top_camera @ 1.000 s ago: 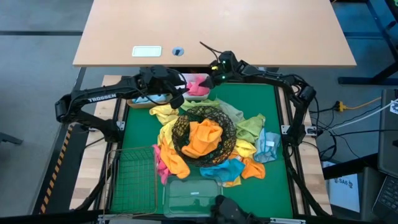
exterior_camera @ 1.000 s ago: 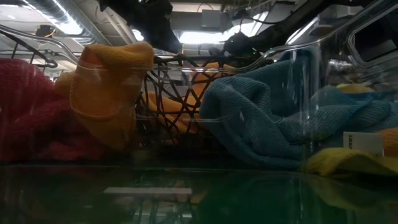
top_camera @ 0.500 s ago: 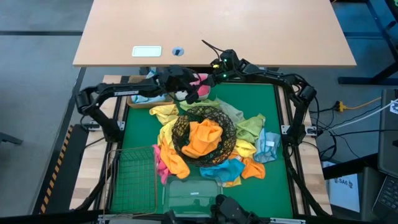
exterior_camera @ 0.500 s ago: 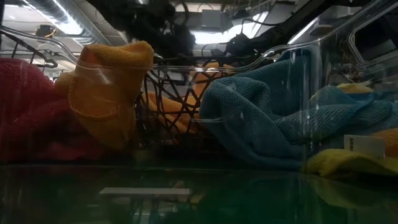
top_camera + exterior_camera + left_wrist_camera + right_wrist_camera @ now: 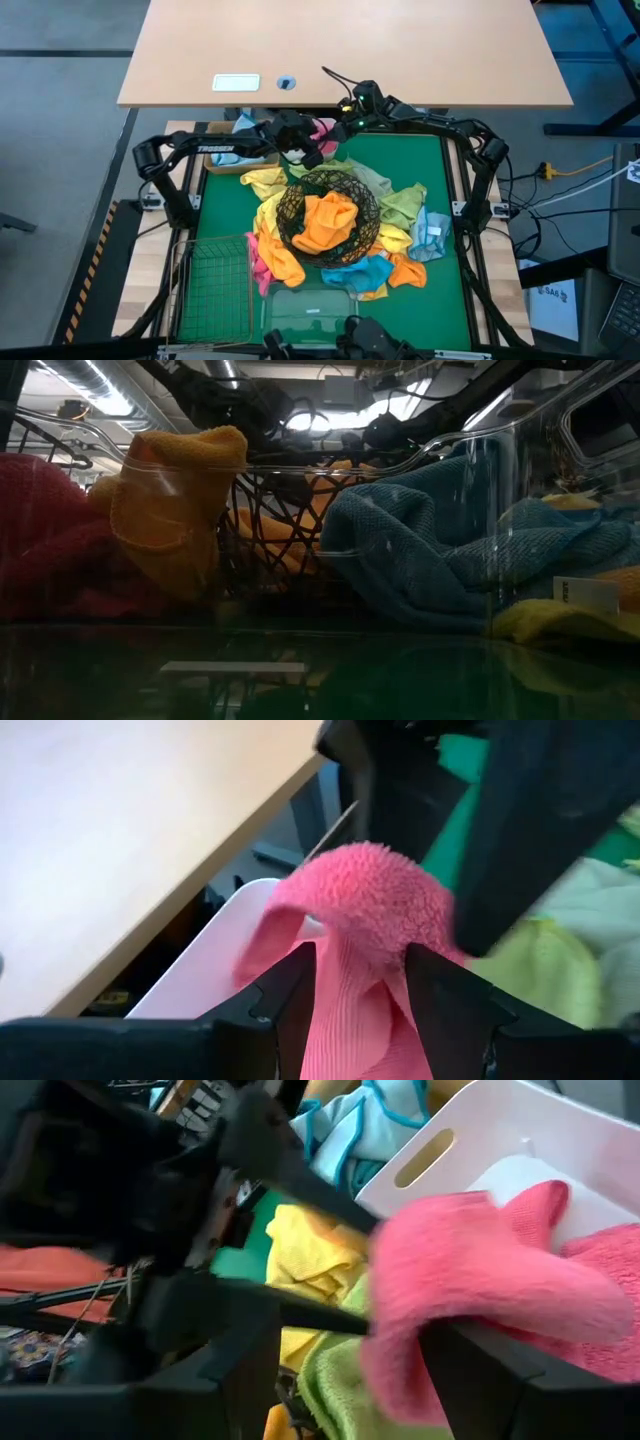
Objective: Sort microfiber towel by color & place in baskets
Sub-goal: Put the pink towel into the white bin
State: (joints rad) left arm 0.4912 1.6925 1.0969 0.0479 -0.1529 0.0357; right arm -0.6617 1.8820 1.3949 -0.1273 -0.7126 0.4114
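Observation:
A pink towel (image 5: 365, 900) stands up as a fold over the white tub (image 5: 205, 975) at the table's far edge. My left gripper (image 5: 360, 990) reaches in from the left (image 5: 308, 148) and is still part open around it. My right gripper (image 5: 350, 1370) hovers at the same spot (image 5: 346, 122), open, with its fingers on either side of the towel's raised fold (image 5: 470, 1270); I cannot tell whether they touch it. More pink cloth (image 5: 610, 1250) lies in the tub (image 5: 540, 1130). The black wire bowl (image 5: 300, 195) at mid-table holds an orange towel (image 5: 328, 222). My left gripper has the pink towel between its two part-open fingers (image 5: 290, 995), on the ribbed stretch just below the raised fold (image 5: 355, 975). The fold stands up beyond the fingertips, over the white tub's rim. One layer or several, I cannot tell.
Yellow, green, teal, orange and pink towels (image 5: 400, 240) lie heaped around the wire bowl. The green wire-mesh basket (image 5: 215, 285) and the clear box (image 5: 305, 312) sit at the near edge, and the tan tray (image 5: 225, 160) at far left. A wooden desk (image 5: 340, 50) stands beyond the table.
My left gripper has moved toward the table's right, from over the tan tray to the white tub, ending close beside my right gripper.

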